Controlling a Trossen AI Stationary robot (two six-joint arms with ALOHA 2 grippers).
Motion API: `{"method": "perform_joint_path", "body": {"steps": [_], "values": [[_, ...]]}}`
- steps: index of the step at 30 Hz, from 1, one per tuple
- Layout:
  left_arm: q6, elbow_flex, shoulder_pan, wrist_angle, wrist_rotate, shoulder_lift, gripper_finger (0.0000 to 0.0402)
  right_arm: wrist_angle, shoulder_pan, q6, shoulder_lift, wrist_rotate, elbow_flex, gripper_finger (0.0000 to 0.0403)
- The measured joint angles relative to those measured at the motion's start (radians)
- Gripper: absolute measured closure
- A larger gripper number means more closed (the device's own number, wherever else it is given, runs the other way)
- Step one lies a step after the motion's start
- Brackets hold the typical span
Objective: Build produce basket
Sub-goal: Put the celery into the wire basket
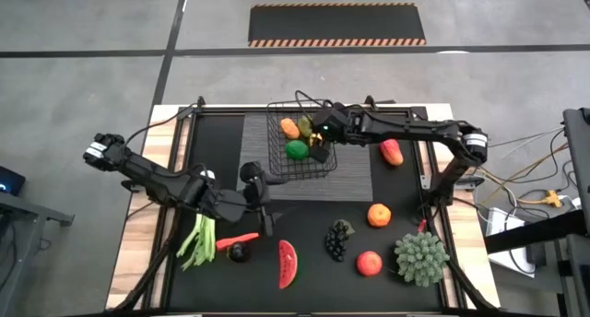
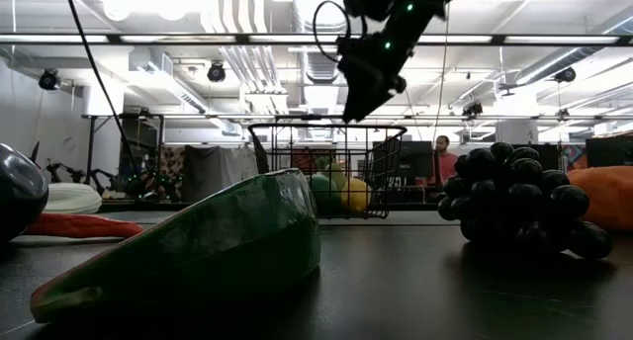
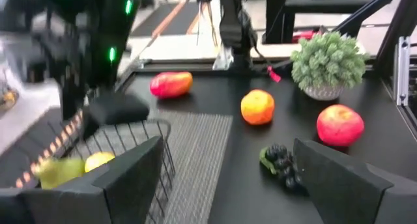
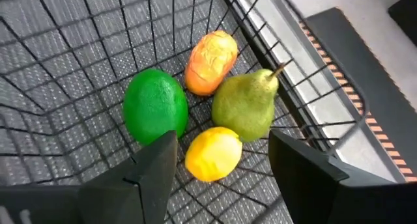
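Note:
The black wire basket (image 1: 300,146) stands on a grey ribbed mat (image 1: 350,183) at the table's far middle. In it lie a green lime (image 4: 155,105), an orange fruit (image 4: 210,61), a pear (image 4: 246,105) and a lemon (image 4: 214,154). My right gripper (image 4: 223,140) hangs open above the basket (image 2: 326,167), its fingers on either side of the lemon and clear of it. My left gripper (image 3: 228,149) is open and holds nothing; it hovers over the table (image 1: 261,199) near the basket's near left corner, pointing toward the right edge.
On the black table top lie a leek (image 1: 198,239), a red chili (image 1: 241,237), a watermelon slice (image 1: 288,264), dark grapes (image 1: 338,240), an orange (image 1: 379,215), a red apple (image 1: 370,263) and a red-yellow fruit (image 1: 392,152). A potted green plant (image 1: 420,258) stands near right.

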Motion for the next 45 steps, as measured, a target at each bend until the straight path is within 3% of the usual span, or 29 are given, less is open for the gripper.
{"method": "perform_joint_path", "body": {"steps": [17, 22, 27, 37, 45], "values": [[-0.611, -0.001, 0.006, -0.447, 0.004, 0.026, 0.0077, -0.055, 0.218, 0.047, -0.291, -0.001, -0.059, 0.0179], [-1.02, -0.001, 0.033, -0.798, 0.022, 0.061, 0.0077, -0.046, 0.286, 0.076, -0.354, 0.001, -0.085, 0.0177], [-1.404, -0.025, 0.057, -1.191, 0.213, 0.128, 0.0077, -0.009, 0.337, 0.079, -0.376, 0.001, -0.115, 0.0177], [-1.495, -0.204, 0.062, -1.089, 0.372, 0.114, 0.0077, 0.019, 0.362, 0.104, -0.38, 0.001, -0.162, 0.0179], [-1.553, -0.373, 0.062, -0.917, 0.428, 0.088, 0.0077, 0.019, 0.362, 0.117, -0.38, 0.001, -0.195, 0.0179]]}}
